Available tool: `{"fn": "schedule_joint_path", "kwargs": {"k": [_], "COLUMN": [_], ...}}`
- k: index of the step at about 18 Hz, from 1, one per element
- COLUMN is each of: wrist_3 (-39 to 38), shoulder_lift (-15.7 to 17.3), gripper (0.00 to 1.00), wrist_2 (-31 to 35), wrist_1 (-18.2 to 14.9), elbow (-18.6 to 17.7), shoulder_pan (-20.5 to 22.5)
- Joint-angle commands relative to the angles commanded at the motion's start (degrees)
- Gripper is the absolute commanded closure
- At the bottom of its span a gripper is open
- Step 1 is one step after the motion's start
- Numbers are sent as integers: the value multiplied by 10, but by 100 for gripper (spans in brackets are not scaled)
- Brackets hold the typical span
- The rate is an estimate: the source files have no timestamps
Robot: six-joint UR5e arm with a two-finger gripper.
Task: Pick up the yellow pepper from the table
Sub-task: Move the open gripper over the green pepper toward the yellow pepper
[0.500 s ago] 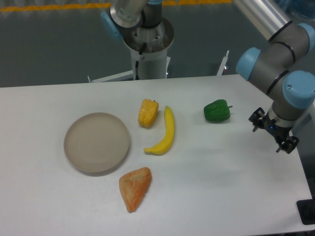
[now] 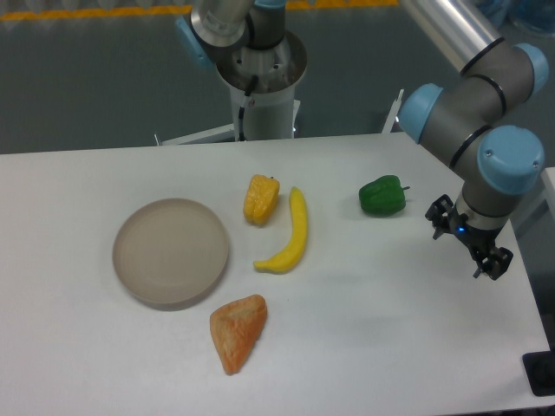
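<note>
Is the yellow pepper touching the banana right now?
Apart. The fixed camera shows a strip of white table between the yellow pepper and the banana.

Yellow pepper [image 2: 261, 198] on white table [image 2: 373, 347], untouched.

Small, lumpy, yellow-orange bell pepper with lobed sides and a short dark stem at its upper right; lying on the tabletop, nothing gripping it. It sits well apart from the jaws, far to their left and slightly farther back. Table: large, flat, white, rounded corners; its surface lies beneath the jaws at the right side.
</note>
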Motion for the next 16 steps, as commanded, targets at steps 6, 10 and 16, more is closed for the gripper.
{"fn": "schedule_joint_path", "kwargs": {"k": [6, 10, 16], "wrist_3": [-67, -169, -313], "shoulder_lift": [66, 169, 270], "gripper": [0, 0, 0], "wrist_2": [-44, -44, -50], "wrist_1": [-2, -8, -8], "elbow": [-74, -196, -330], "shoulder_pan": [7, -3, -53]}}
